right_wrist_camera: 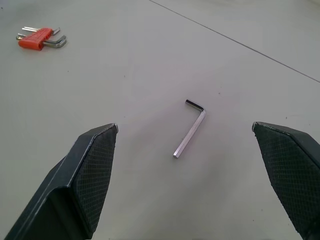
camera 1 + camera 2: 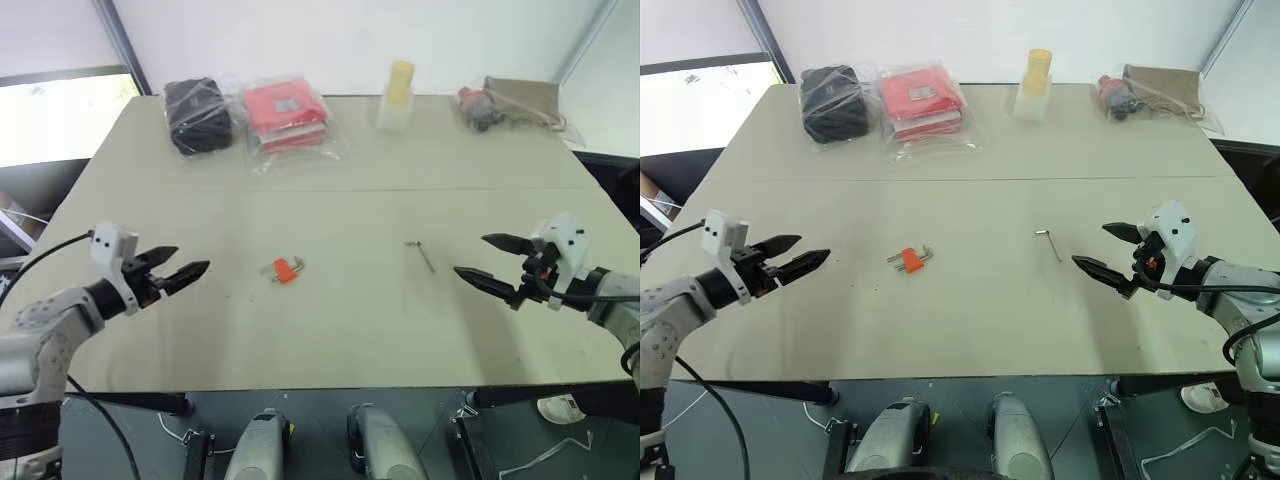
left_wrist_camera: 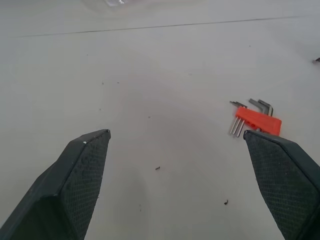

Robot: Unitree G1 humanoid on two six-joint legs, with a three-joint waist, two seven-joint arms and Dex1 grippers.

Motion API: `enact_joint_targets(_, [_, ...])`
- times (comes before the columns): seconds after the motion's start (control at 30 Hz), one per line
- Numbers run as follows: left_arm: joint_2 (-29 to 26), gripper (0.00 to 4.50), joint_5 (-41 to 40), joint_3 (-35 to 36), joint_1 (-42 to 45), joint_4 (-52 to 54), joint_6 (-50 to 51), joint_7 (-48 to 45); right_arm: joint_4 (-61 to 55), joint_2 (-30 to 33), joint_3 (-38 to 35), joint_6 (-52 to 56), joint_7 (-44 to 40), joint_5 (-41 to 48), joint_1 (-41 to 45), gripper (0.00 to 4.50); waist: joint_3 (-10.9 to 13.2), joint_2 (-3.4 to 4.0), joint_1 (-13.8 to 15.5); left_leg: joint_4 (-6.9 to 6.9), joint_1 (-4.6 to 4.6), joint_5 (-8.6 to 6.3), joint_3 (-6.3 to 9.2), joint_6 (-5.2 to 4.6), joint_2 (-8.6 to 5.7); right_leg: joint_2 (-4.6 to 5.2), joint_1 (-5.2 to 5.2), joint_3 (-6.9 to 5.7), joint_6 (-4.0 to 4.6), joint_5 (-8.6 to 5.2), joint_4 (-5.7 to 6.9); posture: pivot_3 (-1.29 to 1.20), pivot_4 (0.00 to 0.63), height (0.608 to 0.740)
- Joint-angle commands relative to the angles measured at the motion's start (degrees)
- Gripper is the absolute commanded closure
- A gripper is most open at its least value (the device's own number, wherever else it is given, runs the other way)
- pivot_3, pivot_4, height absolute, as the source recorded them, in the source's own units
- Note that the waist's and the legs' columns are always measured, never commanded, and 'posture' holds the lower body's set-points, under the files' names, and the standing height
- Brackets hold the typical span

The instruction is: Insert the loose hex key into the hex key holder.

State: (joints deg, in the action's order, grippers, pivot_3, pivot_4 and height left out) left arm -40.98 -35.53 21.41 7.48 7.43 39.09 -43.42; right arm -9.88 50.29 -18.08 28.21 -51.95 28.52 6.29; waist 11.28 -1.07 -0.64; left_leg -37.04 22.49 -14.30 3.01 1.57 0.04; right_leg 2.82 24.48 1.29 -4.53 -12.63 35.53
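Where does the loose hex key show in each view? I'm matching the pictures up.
Left eye view: loose hex key lies right of the table's centre, ahead of the right gripper.
Right eye view: again right of centre.
Left wrist view: I cannot make it out for certain.
Right wrist view: mid-picture, between the fingers.
Shared landmark: the orange-red hex key holder.

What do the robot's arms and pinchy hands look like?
Each arm is smooth light grey with a black cable trailing off it. At the wrist sits a small white boxy block. The left gripper and right gripper each have two black pointed fingers, shaped like wedges, with a bumpy criss-cross texture on the inner faces. The right one shows a tiny orange-red spot near its base.
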Motion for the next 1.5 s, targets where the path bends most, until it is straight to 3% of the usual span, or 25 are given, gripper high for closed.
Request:
enact_joint_targets(0.03, [-1.1,0.04,-0.9,1.6,0.0,2.3,-0.4,-0.5,-0.8,-0.7,0.3,-1.2,0.4,-0.4,0.8,0.0,0.0,0.0,0.0,-0.01,0.0,0.0,0.0,0.0,0.0,0.0,0.0,0.0,0.0,0.0,0.0,0.0,0.15,0.74])
enact_joint_targets(0.93, [-4.0,0.04,2.1,-1.9,3.9,-1.9,-3.0,-4.7,-4.9,-4.0,4.4,0.3,3.3,-1.6,1.9,0.0,0.0,0.0,-0.1,-0.01,-0.02,0.0,-0.01,0.0,0.0,-0.03,0.0,0.0,0.02,0.03,0.03,0.0,0.15,0.74])
enact_joint_targets(1.13, [-9.1,0.04,2.6,-5.7,9.4,-4.7,-3.4,-12.5,-15.4,-9.8,16.3,4.6,4.7,-0.6,3.1,0.0,0.0,-0.02,-0.2,0.0,-0.02,0.0,0.05,0.0,0.04,-0.12,0.01,-0.02,0.02,0.02,0.03,0.0,0.15,0.74])
enact_joint_targets(1.3, [-9.4,0.04,4.2,-7.9,14.3,-8.1,-5.0,-13.9,-13.8,-19.7,27.4,6.3,11.0,-5.5,7.9,0.0,0.0,-0.01,-0.3,-0.02,-0.03,0.0,0.03,0.0,0.03,-0.1,0.01,-0.02,0.03,0.04,0.05,0.0,0.15,0.74])
enact_joint_targets(1.5, [-8.6,0.04,4.3,-8.2,13.6,-7.2,-4.9,-13.6,-8.0,-28.5,34.1,9.1,15.4,-8.7,12.7,0.0,0.0,-0.02,-0.3,0.02,0.04,0.0,0.04,0.0,0.03,-0.09,0.08,-0.02,0.02,0.06,0.04,0.0,0.15,0.74])
